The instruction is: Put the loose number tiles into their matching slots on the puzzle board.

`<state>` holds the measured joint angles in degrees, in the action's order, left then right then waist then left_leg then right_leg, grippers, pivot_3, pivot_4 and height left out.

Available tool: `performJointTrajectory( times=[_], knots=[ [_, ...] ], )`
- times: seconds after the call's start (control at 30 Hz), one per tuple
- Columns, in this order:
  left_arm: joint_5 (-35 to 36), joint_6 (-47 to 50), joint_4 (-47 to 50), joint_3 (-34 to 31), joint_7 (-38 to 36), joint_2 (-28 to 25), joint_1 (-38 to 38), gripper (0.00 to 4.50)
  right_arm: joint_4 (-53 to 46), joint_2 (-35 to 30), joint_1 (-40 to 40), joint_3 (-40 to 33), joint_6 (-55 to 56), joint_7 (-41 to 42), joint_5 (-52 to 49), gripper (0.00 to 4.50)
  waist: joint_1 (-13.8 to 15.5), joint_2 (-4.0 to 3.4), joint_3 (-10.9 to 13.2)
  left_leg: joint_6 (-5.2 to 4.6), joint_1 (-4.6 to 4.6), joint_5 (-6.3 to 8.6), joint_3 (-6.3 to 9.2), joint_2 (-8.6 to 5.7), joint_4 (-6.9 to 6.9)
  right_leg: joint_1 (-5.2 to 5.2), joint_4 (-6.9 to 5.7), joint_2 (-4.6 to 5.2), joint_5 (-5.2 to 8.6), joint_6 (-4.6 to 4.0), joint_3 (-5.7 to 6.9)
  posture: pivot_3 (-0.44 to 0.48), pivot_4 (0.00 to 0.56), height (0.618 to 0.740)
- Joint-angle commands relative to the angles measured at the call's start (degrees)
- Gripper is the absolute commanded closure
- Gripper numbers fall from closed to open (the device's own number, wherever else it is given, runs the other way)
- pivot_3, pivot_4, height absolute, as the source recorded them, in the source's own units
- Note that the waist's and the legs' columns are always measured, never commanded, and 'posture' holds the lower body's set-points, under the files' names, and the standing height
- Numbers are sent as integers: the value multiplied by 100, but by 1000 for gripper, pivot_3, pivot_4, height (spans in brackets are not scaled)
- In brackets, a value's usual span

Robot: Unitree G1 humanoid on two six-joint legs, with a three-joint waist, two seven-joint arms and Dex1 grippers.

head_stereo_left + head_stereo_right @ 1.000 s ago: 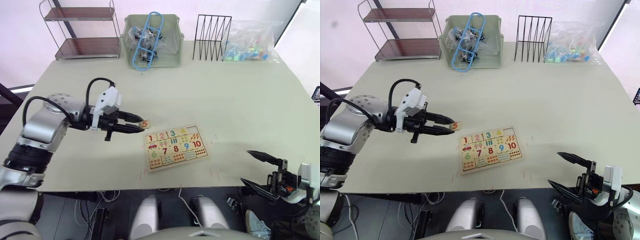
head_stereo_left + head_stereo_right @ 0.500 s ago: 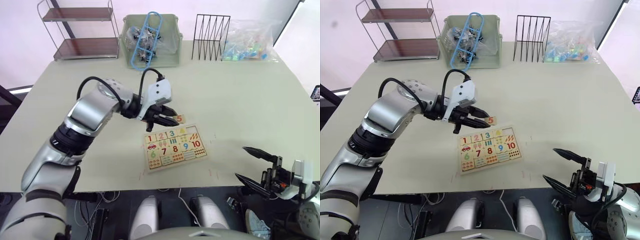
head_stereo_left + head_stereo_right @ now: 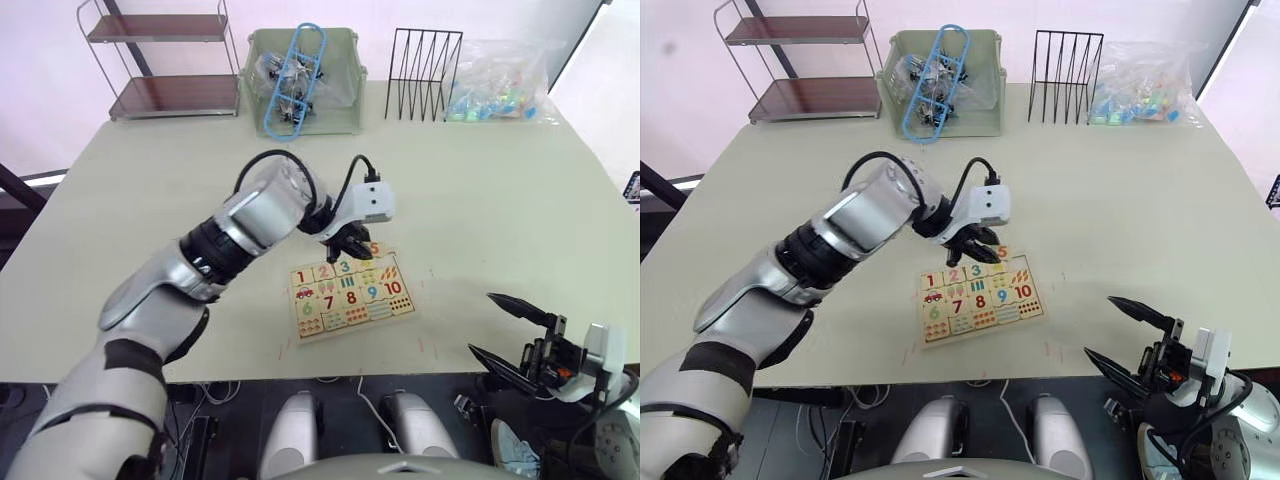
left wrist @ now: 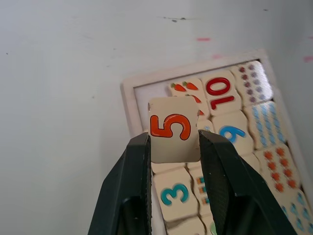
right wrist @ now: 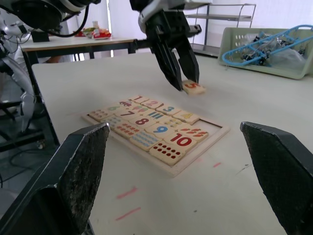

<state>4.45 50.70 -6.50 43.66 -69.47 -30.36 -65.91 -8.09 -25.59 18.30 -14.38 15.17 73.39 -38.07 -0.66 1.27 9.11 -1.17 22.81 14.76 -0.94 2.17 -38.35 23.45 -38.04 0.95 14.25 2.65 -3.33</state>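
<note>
L gripper clamps 5 tile over board top-row gap; R gripper spread apart, off table edge.

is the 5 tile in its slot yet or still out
Out. The 5 tile is clamped in the left claw above the puzzle board; the corner slot beneath is empty.

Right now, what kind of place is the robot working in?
Probably a robot test lab or workshop: a plain table set with task props, such as a puzzle board, a green bin and a wire rack, and another workbench behind.
</note>
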Motion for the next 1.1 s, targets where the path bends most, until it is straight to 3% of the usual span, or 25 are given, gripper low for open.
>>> performJointTrajectory(
  times=[0.03, 0.5, 1.1],
  knots=[
    [-269, 91, -314, 256, -184, 252, -306, 3574, -33, 37, 10, -133, 199, -62, 11, 0, -3, -1, 1, 0, 1, 0, 0, 0, 0, 0, 0, 0, 0, 0, 0, 0, 150, 740],
    [-783, 42, -1374, 276, -110, 1022, -443, 3574, 7, 82, 302, -229, 418, -368, 142, 0, -6, -6, 4, 0, 1, 0, -1, 0, 0, 1, 0, -1, 1, 1, -4, 0, 150, 740],
    [-1056, -279, -1984, 125, -55, 1396, -472, 3574, -62, 92, 460, -137, 470, -685, 206, 0, -7, -6, 4, 0, 3, 0, -1, 0, 0, 1, 1, -1, 2, 2, -4, 0, 150, 740]
  ],
)
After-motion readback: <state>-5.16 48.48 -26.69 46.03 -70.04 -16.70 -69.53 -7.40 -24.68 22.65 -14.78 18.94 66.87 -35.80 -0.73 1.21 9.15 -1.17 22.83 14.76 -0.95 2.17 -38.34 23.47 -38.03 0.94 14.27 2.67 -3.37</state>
